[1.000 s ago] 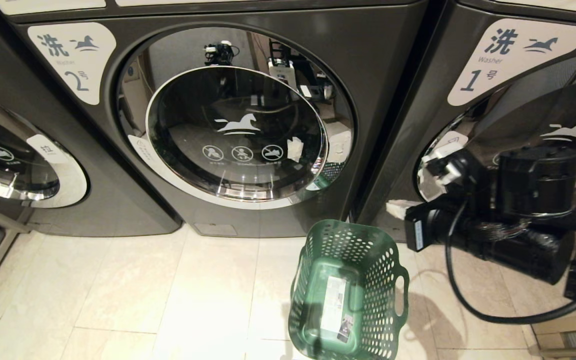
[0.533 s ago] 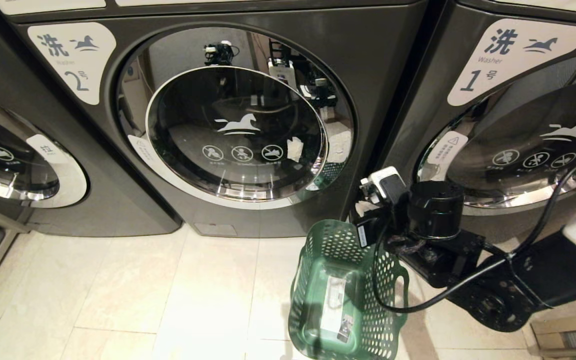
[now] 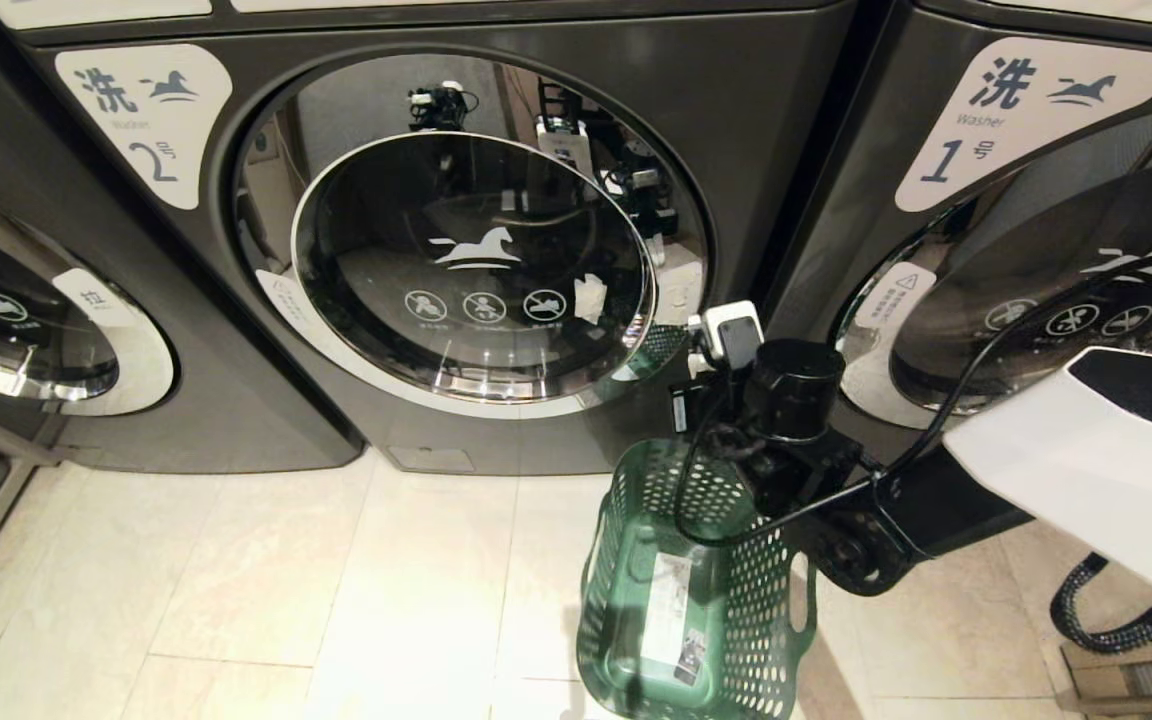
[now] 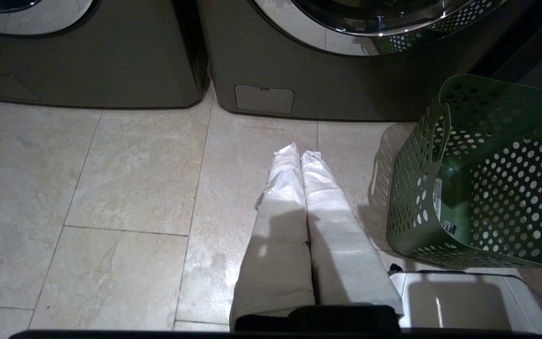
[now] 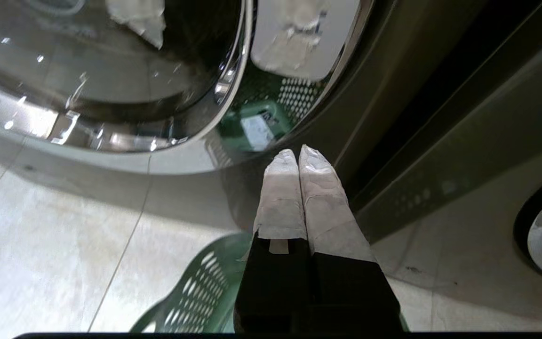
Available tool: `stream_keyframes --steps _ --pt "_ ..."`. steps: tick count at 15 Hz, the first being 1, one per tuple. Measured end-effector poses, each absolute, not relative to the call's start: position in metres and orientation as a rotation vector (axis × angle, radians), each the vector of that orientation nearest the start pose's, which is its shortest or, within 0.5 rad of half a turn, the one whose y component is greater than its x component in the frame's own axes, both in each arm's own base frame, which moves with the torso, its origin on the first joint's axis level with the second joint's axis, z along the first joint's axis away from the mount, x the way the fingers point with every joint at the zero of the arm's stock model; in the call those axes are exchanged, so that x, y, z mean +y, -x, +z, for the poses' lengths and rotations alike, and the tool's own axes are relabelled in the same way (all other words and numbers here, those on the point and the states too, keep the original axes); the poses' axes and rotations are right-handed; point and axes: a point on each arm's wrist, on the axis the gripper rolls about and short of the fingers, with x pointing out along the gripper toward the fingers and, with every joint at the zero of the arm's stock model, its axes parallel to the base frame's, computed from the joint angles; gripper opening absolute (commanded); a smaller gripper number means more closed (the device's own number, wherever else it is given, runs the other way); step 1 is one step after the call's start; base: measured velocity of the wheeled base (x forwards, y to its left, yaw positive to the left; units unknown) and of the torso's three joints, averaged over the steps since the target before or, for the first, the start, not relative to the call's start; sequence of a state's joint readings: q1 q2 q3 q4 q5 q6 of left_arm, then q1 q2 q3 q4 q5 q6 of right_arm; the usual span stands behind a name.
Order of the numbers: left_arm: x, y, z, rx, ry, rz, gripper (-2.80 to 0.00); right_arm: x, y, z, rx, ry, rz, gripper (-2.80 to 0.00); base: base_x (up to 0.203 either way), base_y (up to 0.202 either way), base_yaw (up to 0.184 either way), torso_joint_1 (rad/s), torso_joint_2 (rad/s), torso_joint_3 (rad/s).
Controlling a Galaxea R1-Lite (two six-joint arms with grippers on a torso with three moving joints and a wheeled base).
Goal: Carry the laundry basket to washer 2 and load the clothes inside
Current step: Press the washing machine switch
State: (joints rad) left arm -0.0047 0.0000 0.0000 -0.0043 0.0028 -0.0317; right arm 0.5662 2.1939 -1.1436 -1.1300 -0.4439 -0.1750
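In the head view, the laundry basket is seen at five o'clock below washer 2, door unopened; carrying looks done, loading remains. In the wrist views, the left gripper and right gripper are clenched, empty; no clothes are visible.

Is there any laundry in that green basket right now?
No. The laundry basket shows only its bare bottom with a white sticker; no clothes lie inside.
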Motion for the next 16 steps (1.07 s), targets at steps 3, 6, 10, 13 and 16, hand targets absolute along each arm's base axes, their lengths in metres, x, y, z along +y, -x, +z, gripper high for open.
stream_keyframes --steps 3,6,10,13,16 --pt "0.000 0.023 0.076 -0.004 0.032 -0.002 -2.80 0.221 -0.387 0.142 -0.124 0.120 0.075 -2.80 0.000 0.000 0.000 0.000 0.00 0.000" --pt "0.000 0.023 0.076 -0.004 0.032 -0.002 -2.80 0.220 -0.407 0.149 -0.181 0.100 0.044 -2.80 0.000 0.000 0.000 0.000 0.00 0.000" --pt "0.000 0.023 0.076 -0.004 0.032 -0.002 -2.80 0.226 -0.427 0.153 -0.243 0.079 0.045 -2.80 0.000 0.000 0.000 0.000 0.00 0.000" --pt "0.000 0.023 0.076 -0.004 0.032 -0.002 -2.80 0.230 -0.437 0.152 -0.263 0.075 0.057 -2.80 0.000 0.000 0.000 0.000 0.00 0.000" --pt "0.000 0.023 0.076 -0.004 0.032 -0.002 -2.80 0.230 -0.449 0.151 -0.268 0.083 0.041 -2.80 0.000 0.000 0.000 0.000 0.00 0.000"
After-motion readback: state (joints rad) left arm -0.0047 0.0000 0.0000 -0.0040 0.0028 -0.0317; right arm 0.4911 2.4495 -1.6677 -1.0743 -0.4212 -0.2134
